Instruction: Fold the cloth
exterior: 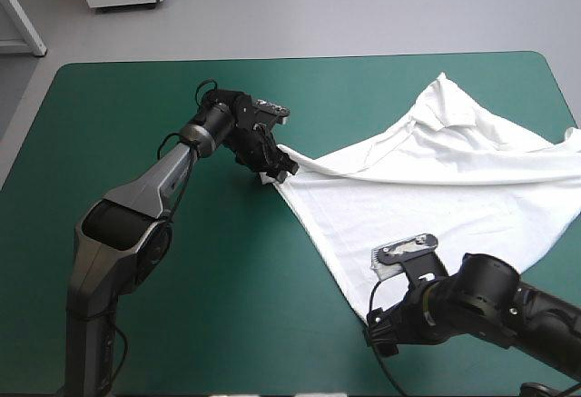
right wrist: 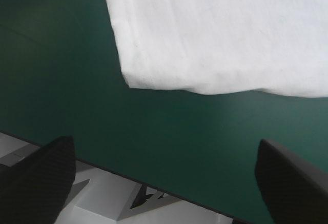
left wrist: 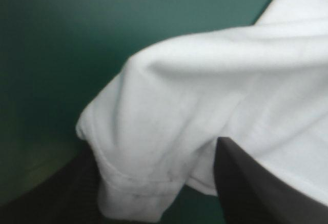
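The white T-shirt point(exterior: 436, 179) lies spread over the right half of the teal-green cover, with its collar toward the right side. At mid-table my left gripper point(exterior: 275, 168) is closing on the shirt's left corner. In the left wrist view a bunched hem of the T-shirt point(left wrist: 169, 131) fills the space between the left gripper's point(left wrist: 154, 155) black fingers. My right gripper point(exterior: 379, 332) stands open just short of the shirt's near corner. In the right wrist view that corner of the T-shirt point(right wrist: 205, 39) lies flat ahead of the right gripper point(right wrist: 164, 142), nothing between the fingers.
The table's near edge point(right wrist: 154, 183) runs close under the right gripper, with pale floor beyond it. The shirt's right side reaches the table's right edge point(exterior: 572, 133).
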You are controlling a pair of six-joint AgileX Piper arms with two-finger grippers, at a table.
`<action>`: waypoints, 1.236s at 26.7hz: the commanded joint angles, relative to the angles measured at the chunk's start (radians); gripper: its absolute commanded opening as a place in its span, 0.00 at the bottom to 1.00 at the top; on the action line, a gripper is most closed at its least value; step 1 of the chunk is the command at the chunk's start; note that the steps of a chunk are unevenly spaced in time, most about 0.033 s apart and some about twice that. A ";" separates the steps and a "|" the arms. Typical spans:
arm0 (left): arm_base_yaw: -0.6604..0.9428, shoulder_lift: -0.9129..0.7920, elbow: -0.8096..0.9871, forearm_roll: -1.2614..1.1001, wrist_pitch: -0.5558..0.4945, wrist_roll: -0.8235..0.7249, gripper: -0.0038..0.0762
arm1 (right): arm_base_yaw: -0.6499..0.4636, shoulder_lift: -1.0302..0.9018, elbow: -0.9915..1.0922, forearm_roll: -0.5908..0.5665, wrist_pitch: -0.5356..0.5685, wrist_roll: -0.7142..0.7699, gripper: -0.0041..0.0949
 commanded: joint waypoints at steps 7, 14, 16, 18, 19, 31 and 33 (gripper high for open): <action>-0.010 -0.053 -0.025 -0.029 0.033 0.004 0.04 | 0.089 0.273 -0.021 -0.120 -0.212 -0.067 0.90; -0.008 -0.057 -0.025 -0.025 0.067 0.020 0.04 | 0.079 0.330 0.013 -0.152 -0.267 -0.081 0.85; -0.006 -0.061 -0.025 -0.018 0.071 0.020 0.04 | 0.049 0.332 0.063 -0.131 -0.309 -0.085 0.82; -0.006 -0.069 -0.027 -0.007 0.071 0.020 0.04 | 0.013 0.336 0.119 -0.086 -0.354 -0.113 0.79; -0.006 -0.072 -0.027 -0.003 0.071 0.020 0.04 | -0.005 0.336 0.146 -0.056 -0.380 -0.130 0.77; -0.006 -0.085 -0.152 0.018 0.089 -0.024 0.04 | -0.028 0.284 0.191 0.070 -0.502 -0.206 0.03; -0.006 -0.108 -0.198 0.018 0.083 -0.029 0.04 | -0.028 0.246 0.154 0.061 -0.478 -0.206 0.02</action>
